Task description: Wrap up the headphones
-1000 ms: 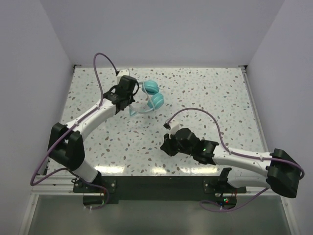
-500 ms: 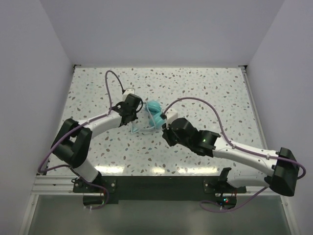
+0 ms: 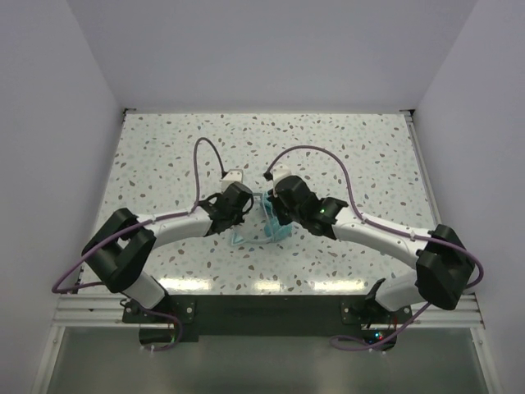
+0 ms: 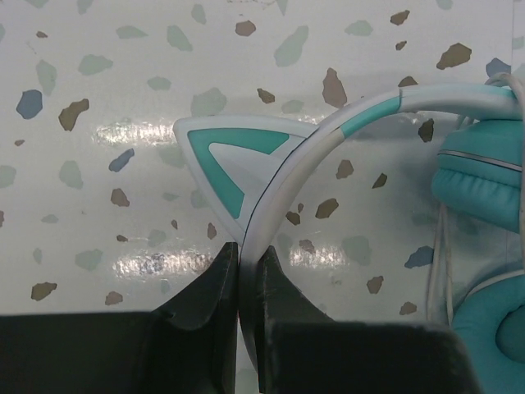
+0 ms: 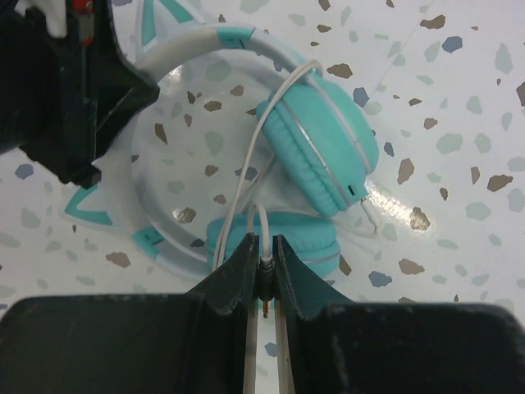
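The left gripper (image 4: 248,256) pinches the headband (image 4: 365,116), apparently anchoring the headphones (image 5: 324,152), while the right gripper (image 5: 264,250) nips the cable (image 5: 244,180) end, seemingly ready to wind.

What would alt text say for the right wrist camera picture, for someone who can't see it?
The right hand pinches the plug end of the thin white cable of teal cat-ear headphones, seen against a speckled table. At upper left, the black left hand holds the headband.
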